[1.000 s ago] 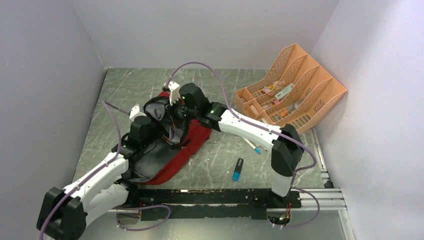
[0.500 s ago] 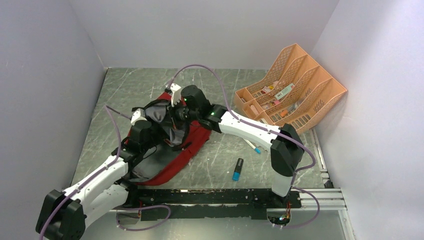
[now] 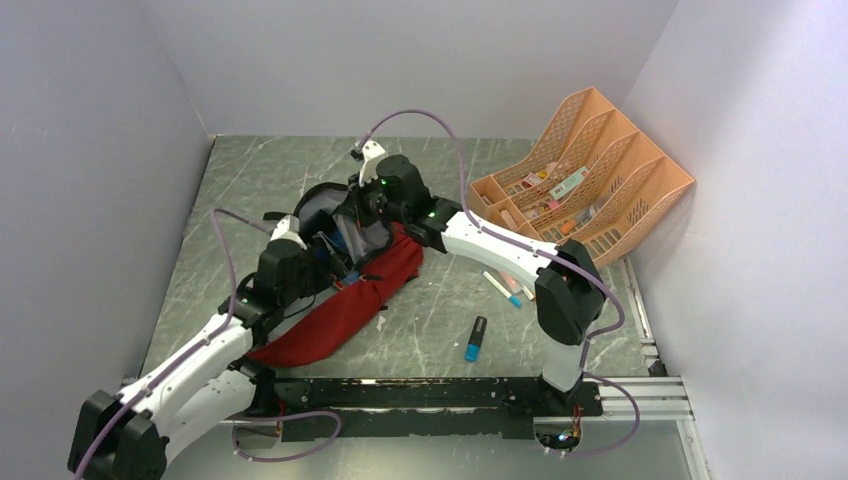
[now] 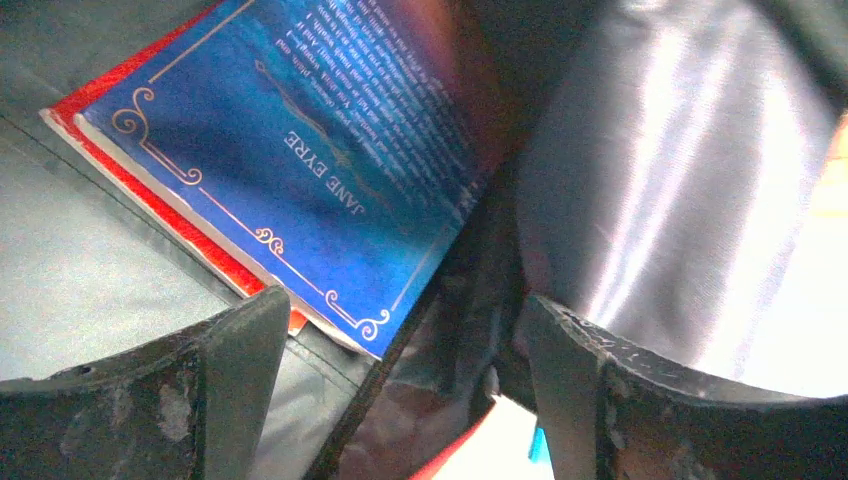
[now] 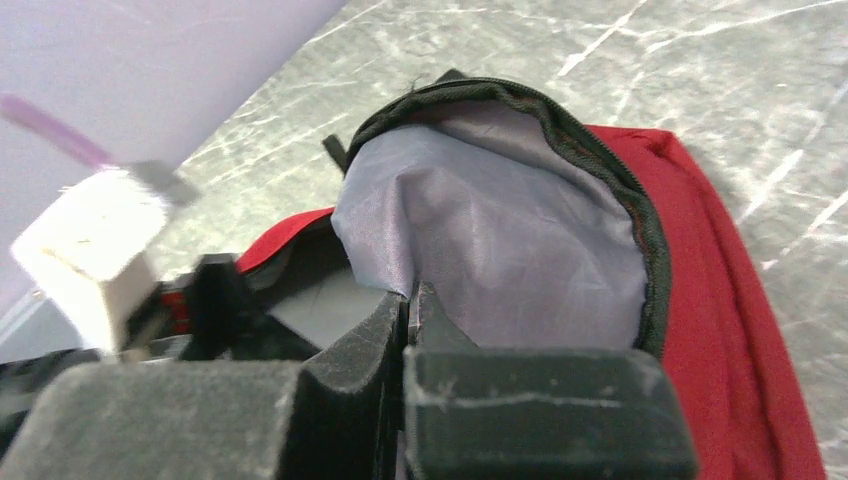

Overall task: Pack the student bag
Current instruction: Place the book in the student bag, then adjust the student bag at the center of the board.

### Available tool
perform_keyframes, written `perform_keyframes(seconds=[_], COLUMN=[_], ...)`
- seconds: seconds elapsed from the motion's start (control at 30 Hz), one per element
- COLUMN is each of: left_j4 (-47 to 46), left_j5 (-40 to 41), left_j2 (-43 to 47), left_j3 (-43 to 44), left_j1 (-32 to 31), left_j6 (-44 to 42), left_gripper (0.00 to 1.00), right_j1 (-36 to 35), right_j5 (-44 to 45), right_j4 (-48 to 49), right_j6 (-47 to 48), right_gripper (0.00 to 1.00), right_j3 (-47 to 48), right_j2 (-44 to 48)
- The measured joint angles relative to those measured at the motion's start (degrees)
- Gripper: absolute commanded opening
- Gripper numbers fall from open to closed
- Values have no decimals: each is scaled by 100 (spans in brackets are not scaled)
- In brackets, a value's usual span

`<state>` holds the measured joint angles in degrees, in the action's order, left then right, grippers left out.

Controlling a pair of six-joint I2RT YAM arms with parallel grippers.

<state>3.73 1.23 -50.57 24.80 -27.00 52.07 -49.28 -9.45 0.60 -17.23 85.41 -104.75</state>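
Note:
The student bag [image 3: 345, 305] lies left of the table's centre, dark red with its mouth gaping toward the far side. My right gripper [image 3: 362, 214] is shut on the edge of the bag's grey lining [image 5: 500, 250] and holds the flap up; the red shell [image 5: 735, 300] and the black zipper rim show beside it. My left gripper [image 3: 322, 258] reaches into the mouth, jaws wide open with nothing between them. Just beyond its fingers [image 4: 240, 345] a blue book titled Jane Eyre [image 4: 300, 130] lies on a red one inside the bag, beside shiny grey lining [image 4: 680, 180].
A peach mesh desk organiser [image 3: 585, 185] holding small items leans at the far right against the wall. A blue marker [image 3: 475, 340] and two pens [image 3: 505, 288] lie on the table right of the bag. Grey walls close in left, back and right.
My right gripper has drawn the lining edge away, opening the bag's mouth wider. The left gripper has shifted slightly; blue now shows inside the bag.

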Motion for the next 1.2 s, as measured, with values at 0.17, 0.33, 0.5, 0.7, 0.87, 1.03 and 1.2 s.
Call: perform_keyframes(seconds=[0.17,0.33,0.5,0.7,0.87,1.03,1.2], left_j4=[855,1775,2258,2629,2870,2911,2868], left_j5=[330,970,1390,1565,1650,1692,1694], left_j2=[654,1040,1078,879,752,748,599], left_j3=[516,1552,2085,2170,2205,2321,2330], left_j1=[-2,-11,-11,-11,-11,-11,-4], left_j6=[-74,-295,-529,-728,-789,-837,-887], left_gripper=[90,90,91,91,91,92,91], right_j1=[11,306,811,1128,1141,1158,1228], right_j5=[546,713,732,745,673,787,905], right_j4=[4,-146,-328,-553,-568,-623,-866], right_j6=[299,544,769,1185,1685,1950,2094], right_gripper=[0,0,0,0,0,0,0], right_j3=[0,201,780,1307,1338,1425,2297], right_j2=[0,-22,-223,-525,-540,-575,-1049])
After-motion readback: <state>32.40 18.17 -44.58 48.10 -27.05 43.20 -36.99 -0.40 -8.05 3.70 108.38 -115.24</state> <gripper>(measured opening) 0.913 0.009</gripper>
